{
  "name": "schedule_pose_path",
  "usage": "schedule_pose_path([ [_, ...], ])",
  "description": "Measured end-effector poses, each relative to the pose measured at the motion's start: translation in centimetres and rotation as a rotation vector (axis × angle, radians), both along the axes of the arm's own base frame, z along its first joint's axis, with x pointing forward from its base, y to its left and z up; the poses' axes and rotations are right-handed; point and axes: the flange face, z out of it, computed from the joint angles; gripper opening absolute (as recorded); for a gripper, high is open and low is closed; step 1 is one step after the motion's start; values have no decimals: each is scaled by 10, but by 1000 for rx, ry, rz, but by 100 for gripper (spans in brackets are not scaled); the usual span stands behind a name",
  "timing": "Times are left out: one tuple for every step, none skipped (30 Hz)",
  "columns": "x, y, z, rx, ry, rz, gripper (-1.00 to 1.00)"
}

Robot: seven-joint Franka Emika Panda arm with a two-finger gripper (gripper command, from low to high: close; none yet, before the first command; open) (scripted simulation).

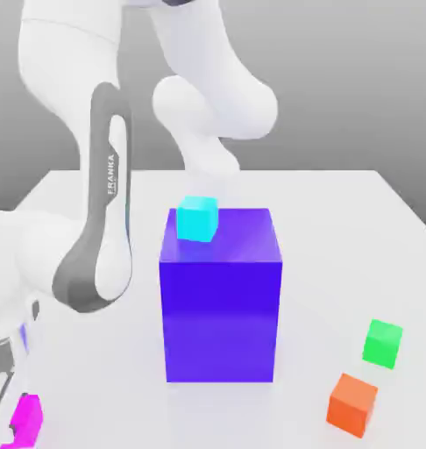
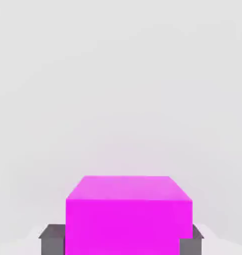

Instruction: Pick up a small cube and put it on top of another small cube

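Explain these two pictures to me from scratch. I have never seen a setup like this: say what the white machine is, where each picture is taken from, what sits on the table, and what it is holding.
This is a computer simulation of a white robot arm with two-finger tongs at its end. One picture comes from a camera standing off the arm; the other from a camera on its hand. On the pale table stands a big blue-violet block with a cyan cube on top. Toward the exterior view's right lie a green cube and an orange cube. The gripper is shut on the magenta cube, low at the exterior view's left. In the hand view, the grey fingers press its two sides.
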Motion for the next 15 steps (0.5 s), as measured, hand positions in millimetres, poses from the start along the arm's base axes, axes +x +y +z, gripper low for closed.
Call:
schedule_pose_path([
  [0,0,12,0,0,0,-100],
  [0,0,25,0,0,0,-100],
  [0,0,39,-1,-2,1,-100],
  [5,2,53,-8,-24,14,-100],
  [13,17,64,-7,-43,44,-100],
  [22,37,74,-5,-60,82,-100],
  [30,61,82,-2,-75,125,-100],
  [37,86,90,1,-90,169,-100],
  [43,111,98,4,-102,213,-100],
  [47,136,104,6,-114,256,-100],
  [49,161,111,8,-125,300,-100],
  [51,185,117,10,-135,343,-100],
  [50,210,122,12,-142,386,-100],
  [48,235,125,14,-146,429,-100],
  [44,259,128,16,-148,472,-100],
])
